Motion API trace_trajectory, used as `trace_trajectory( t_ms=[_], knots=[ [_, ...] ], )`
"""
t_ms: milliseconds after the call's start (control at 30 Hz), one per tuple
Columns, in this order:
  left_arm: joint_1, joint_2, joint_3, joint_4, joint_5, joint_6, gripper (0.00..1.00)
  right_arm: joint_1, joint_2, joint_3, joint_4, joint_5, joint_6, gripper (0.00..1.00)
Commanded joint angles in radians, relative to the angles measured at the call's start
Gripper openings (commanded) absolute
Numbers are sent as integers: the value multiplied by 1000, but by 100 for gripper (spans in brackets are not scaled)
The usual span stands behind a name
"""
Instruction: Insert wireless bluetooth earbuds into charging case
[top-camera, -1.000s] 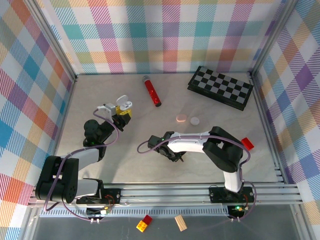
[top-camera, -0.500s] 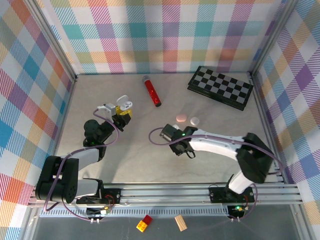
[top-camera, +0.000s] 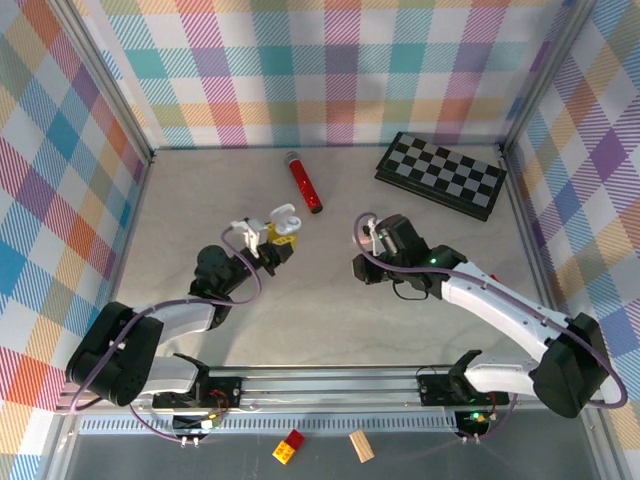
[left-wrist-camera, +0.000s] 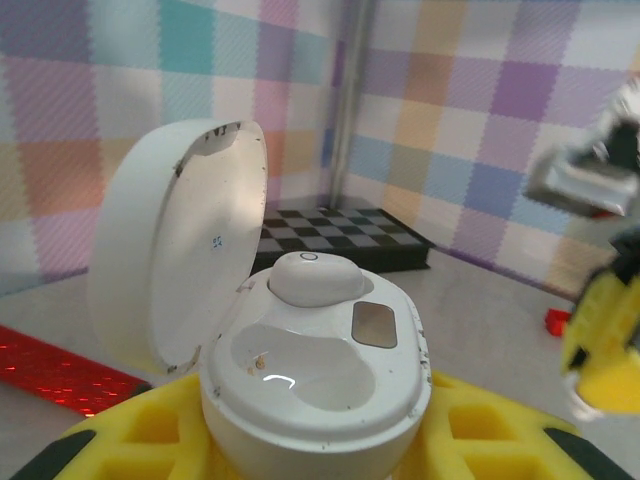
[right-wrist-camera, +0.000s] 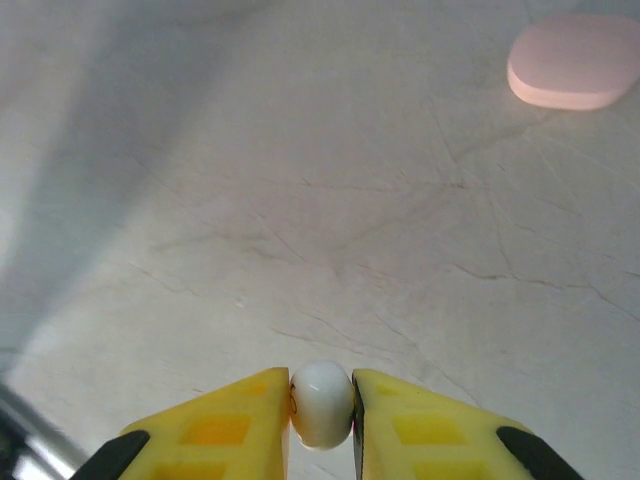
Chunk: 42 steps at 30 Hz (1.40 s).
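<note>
My left gripper is shut on the white charging case, and its yellow fingers hug the base. The lid stands open. One white earbud sits in the far socket, while the near socket is bare. My right gripper hovers just right of the case, above the table. In the right wrist view its yellow fingers are shut on a small white earbud. A yellow blur at the right edge of the left wrist view is the right gripper.
A pink pill-shaped case lies on the table ahead of the right gripper. A red glitter tube and a folded chessboard lie at the back. Plaid walls close three sides. Loose blocks sit below the front rail.
The right arm stretched out and carried the earbud from the table's middle upward. The left gripper shifted right toward the centre with the open case.
</note>
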Motion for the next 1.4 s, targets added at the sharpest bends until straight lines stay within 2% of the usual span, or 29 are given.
trace_trajectory(
  t_ms=[0, 300, 400, 600, 1000, 1367],
  knots=[
    [-79, 50, 32, 14, -65, 78, 35, -33, -40, -4, 78, -162, 61, 22],
    [-206, 112, 113, -60, -97, 195, 35, -73, -96, 35, 168, -326, 118, 22],
    [-239, 117, 132, -93, -111, 227, 35, -74, -85, 49, 179, -349, 122, 22],
    [-291, 166, 156, -52, -119, 222, 35, -76, -67, 51, 225, -381, 137, 22],
    [-356, 198, 181, -45, -124, 231, 34, -82, -43, 45, 242, -363, 135, 22],
    [-376, 190, 198, -53, -133, 236, 34, -82, -38, 25, 236, -332, 133, 21]
  ],
)
